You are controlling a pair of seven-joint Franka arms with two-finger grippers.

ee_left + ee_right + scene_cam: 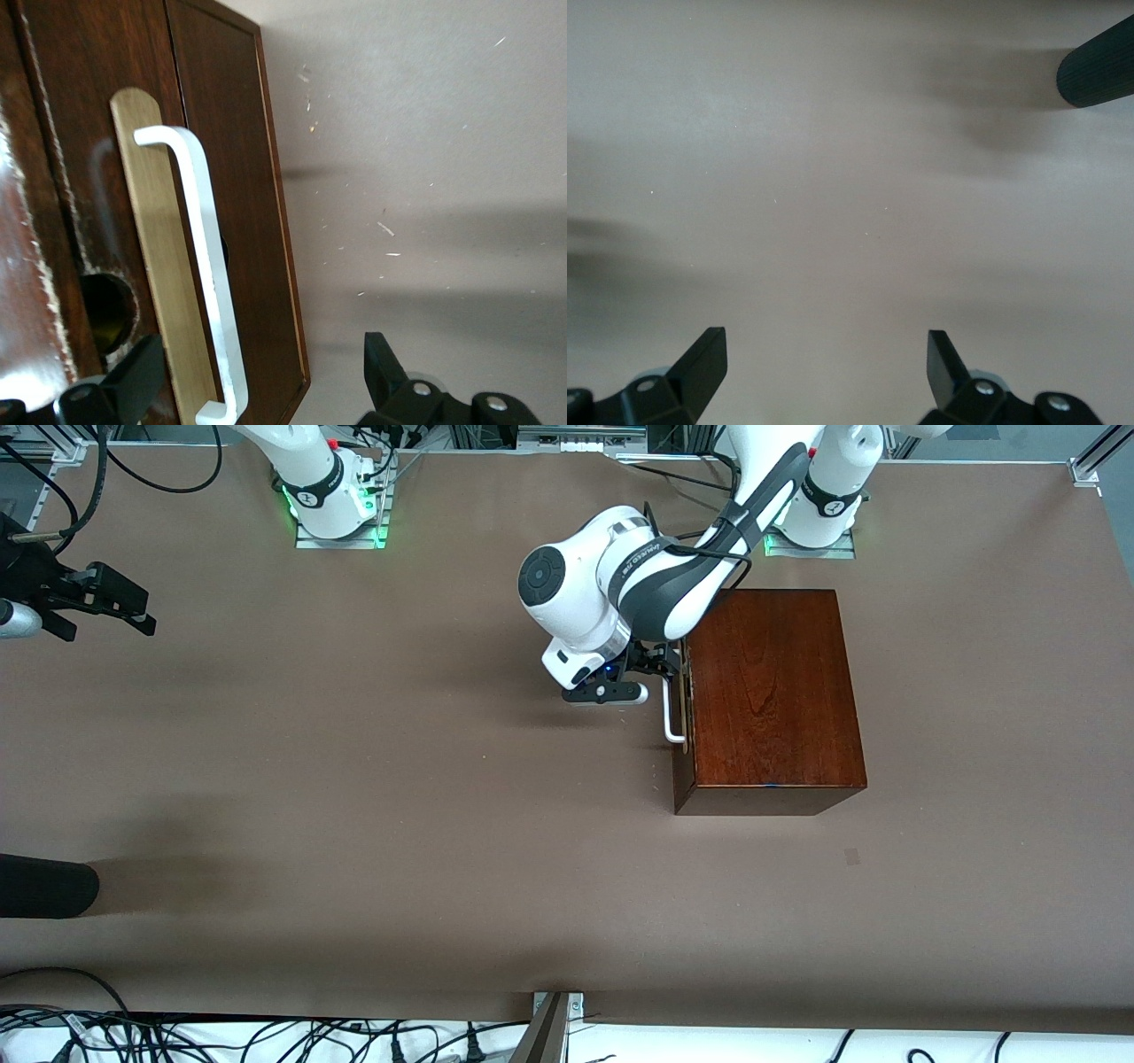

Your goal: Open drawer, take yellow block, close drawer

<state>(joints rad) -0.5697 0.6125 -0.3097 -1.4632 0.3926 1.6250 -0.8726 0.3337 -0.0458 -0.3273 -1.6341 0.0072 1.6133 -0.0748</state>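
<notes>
The dark reddish-brown wooden box (771, 691) stands on the table near the left arm's base. Its drawer (680, 726) faces the right arm's end of the table and looks shut. My left gripper (660, 673) is open in front of the drawer, with its fingers either side of one end of the white loop handle (671, 713). In the left wrist view the handle (208, 257) lies between the open fingers (142, 376), untouched, on the dark drawer front (239, 177). The yellow block is hidden. My right gripper (106, 598) waits open and empty over the right arm's end of the table (828, 363).
A black ribbed cylinder (44, 886) pokes in over the table edge at the right arm's end, nearer the front camera; it also shows in the right wrist view (1099, 75). Cables lie along the table's front edge (266, 1036).
</notes>
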